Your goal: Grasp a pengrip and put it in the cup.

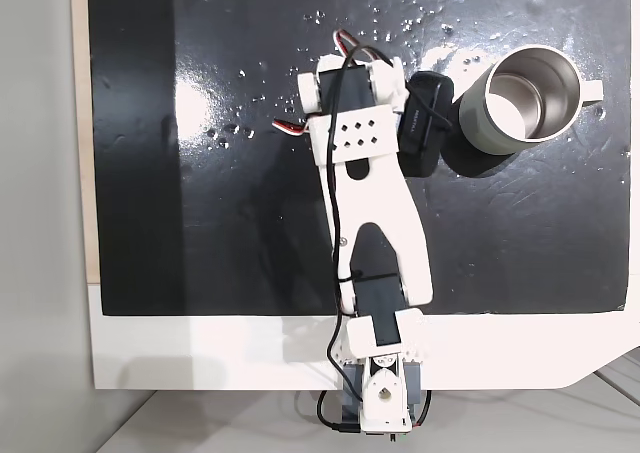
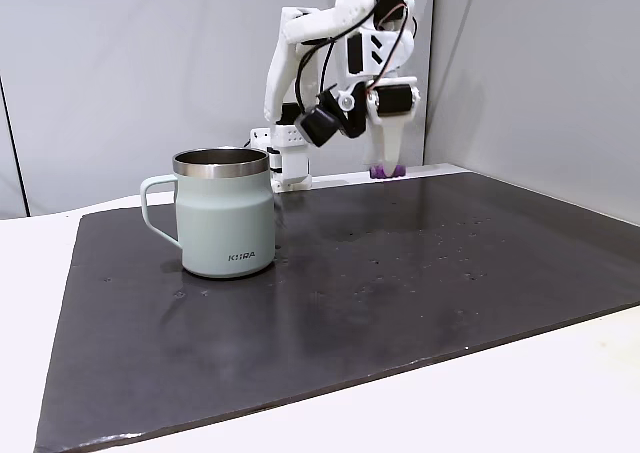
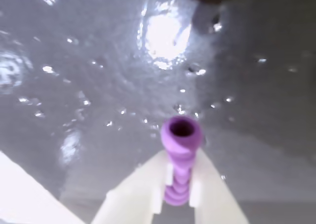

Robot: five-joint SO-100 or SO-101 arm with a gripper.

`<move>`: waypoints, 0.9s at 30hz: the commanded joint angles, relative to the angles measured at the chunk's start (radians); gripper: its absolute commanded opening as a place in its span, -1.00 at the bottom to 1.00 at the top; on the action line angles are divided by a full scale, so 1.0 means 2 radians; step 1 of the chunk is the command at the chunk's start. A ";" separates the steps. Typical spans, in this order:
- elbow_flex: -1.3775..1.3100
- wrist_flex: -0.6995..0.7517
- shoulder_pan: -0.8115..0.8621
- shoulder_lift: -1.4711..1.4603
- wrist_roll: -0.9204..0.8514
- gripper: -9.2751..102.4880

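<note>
Wrist view: the tool (image 3: 177,194) has its two white fingers closed on the pengrip (image 3: 180,152), pinching the ribbed lower half while the open top pokes out ahead.
Pengrip location: clamped at the tool's tip, low over the dark counter (image 2: 450,263) in a fixed view, at the far edge.
Cup (image 2: 224,213): upright, mouth open, well apart from the tool.
Handling: looks light, soft and squashy; ribs should resist slipping.
Best hold: mid-body, across the tube.
Risk: a hard squeeze may make it stick on release.

cup (image 2: 226,216) left on mat (image 2: 400,273), arm (image 2: 340,63) behind, right
</note>
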 commanded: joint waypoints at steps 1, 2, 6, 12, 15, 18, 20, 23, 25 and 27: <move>-0.029 0.031 0.028 0.063 -0.016 -0.83; -0.029 0.038 0.036 0.074 -0.021 -0.83; -0.048 0.075 0.079 0.105 -0.050 -0.83; -0.080 0.101 0.153 0.134 -0.106 -0.83; -0.085 0.102 0.181 0.140 -0.130 -0.83; -0.094 0.101 0.205 0.139 -0.151 -0.83; -0.107 0.100 0.222 0.134 -0.166 -0.83; -0.143 0.097 0.249 0.116 -0.189 -0.83; -0.172 0.093 0.267 0.098 -0.206 -0.83; -0.202 0.087 0.282 0.077 -0.220 -0.83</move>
